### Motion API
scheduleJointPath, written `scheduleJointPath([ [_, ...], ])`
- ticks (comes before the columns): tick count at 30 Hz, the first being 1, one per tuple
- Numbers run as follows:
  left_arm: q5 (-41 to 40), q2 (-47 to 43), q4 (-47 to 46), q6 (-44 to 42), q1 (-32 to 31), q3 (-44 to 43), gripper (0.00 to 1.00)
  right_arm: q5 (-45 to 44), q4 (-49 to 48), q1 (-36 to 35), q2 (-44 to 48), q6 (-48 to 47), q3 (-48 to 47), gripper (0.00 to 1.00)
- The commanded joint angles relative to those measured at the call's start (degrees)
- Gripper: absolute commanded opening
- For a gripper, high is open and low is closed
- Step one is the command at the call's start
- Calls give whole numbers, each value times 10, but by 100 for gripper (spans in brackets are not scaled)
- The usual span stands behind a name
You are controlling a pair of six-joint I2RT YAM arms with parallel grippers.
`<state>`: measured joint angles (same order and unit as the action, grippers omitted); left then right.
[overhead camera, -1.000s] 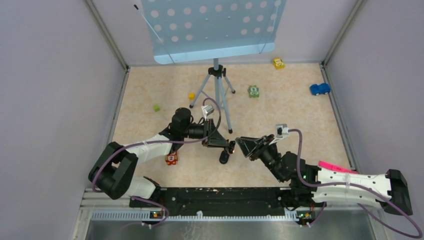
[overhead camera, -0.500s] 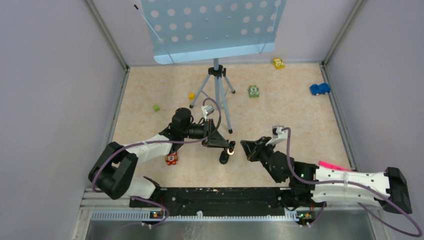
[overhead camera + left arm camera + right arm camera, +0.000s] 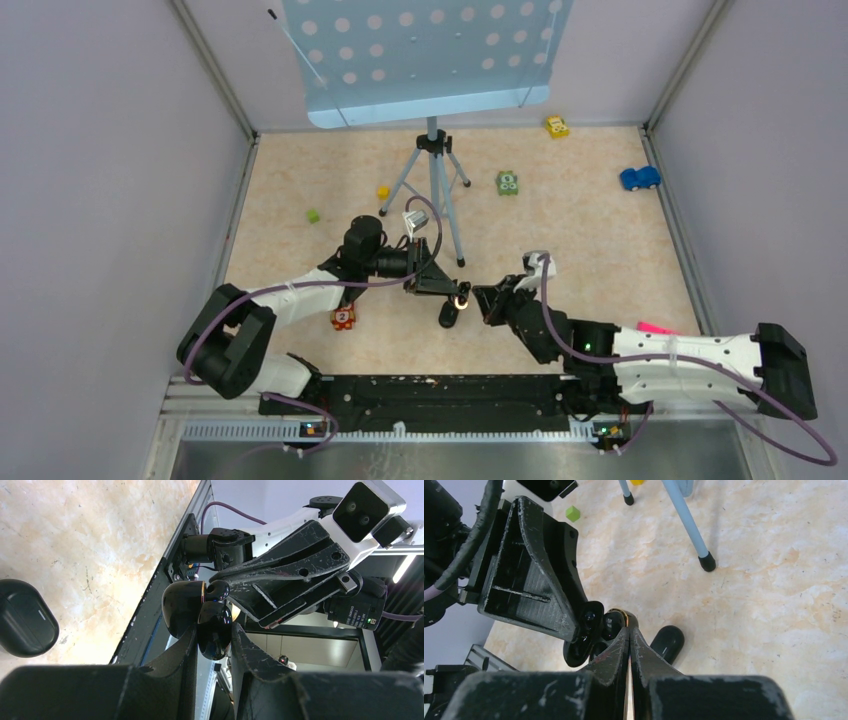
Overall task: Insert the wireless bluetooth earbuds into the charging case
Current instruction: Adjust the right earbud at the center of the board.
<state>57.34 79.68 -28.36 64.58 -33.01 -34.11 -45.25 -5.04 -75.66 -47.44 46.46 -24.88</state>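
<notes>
Earbuds are seen as two glossy black rounded pieces pressed together, one bearing a thin gold ring. They are pinched between the fingers of the left gripper, which is closed down narrowly on the lower piece. They are held clear of the table, near its middle.

The right gripper is closed completely, with no gap left between its fingers. Its tips are laid against the gold-ringed piece from the opposite side (whether any edge of it is actually nipped between them cannot be told).

The charging case, a small black oval, is lying flat on the table just on the near side of the two grippers. It is not touched by either gripper, and it appears closed; a short pale strip is visible on its face in the left wrist view.

Behind the left arm a tripod is standing, and a red numbered block is lying beside that arm. A blue toy car is parked well apart, at the far right.
</notes>
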Motion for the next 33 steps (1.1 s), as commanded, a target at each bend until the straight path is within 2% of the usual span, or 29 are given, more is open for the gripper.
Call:
scheduleJointPath([
  [1,-2,-13,-23,-2,1,-3,0,15,-52,-5,-1,-28,-27,0],
  [11,-1,-10,-26,-1,1,-5,0,36,-65,-5,-6,-41,-23,0],
  [17,-3,-9,-26,0,1,-9,0,45,-37,-5,-11,-25,-28,0],
  [24,-2,-3,-24,-1,1,-13,0,40,-27,-5,23,-22,-15,0],
  [33,0,1,-29,0,1,-15,0,-13,-8,-5,89,-22,9,0],
])
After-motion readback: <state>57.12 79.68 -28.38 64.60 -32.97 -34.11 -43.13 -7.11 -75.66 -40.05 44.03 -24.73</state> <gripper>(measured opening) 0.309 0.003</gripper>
